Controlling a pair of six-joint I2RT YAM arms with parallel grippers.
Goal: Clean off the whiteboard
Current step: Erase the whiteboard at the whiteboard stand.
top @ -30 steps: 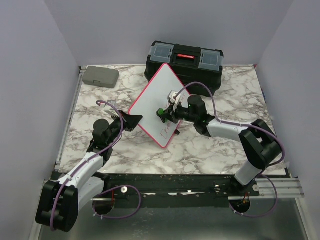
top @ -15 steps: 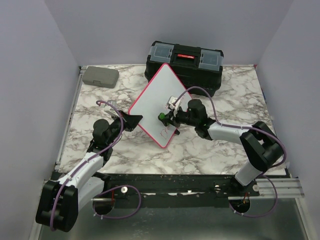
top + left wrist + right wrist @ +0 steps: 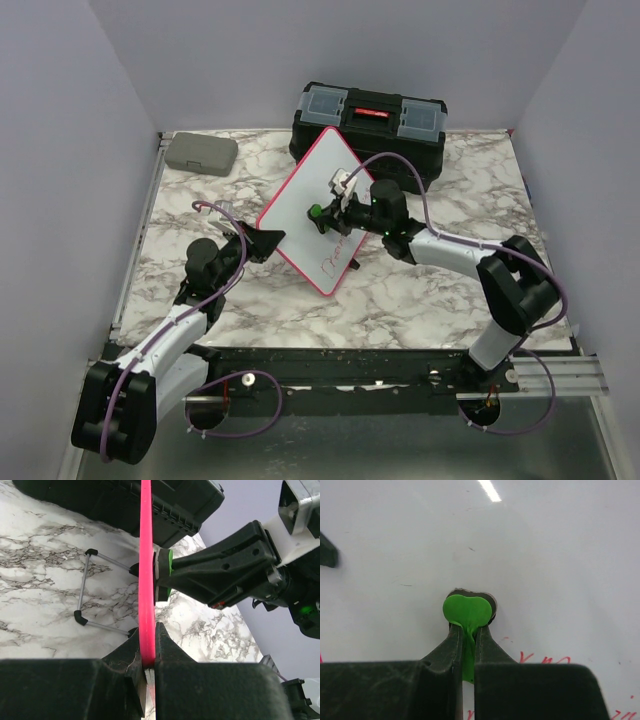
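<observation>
The marble table (image 3: 430, 300) carries a black toolbox (image 3: 368, 125) at its far edge. The whiteboard (image 3: 300, 215) stands tilted at mid-table, just in front of the toolbox. The left gripper (image 3: 262, 242) is clenched on the board's red frame at its left corner. The right gripper (image 3: 325, 215) pinches a small green eraser (image 3: 467, 611) pressed against the white face, above faint red writing (image 3: 330, 267).

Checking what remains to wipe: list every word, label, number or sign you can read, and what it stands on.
red handwriting on the whiteboard: too small in the top view, and only cropped strokes show in the right wrist view. Not readable.
black toolbox: no legible label.
grey case: no text visible.
</observation>
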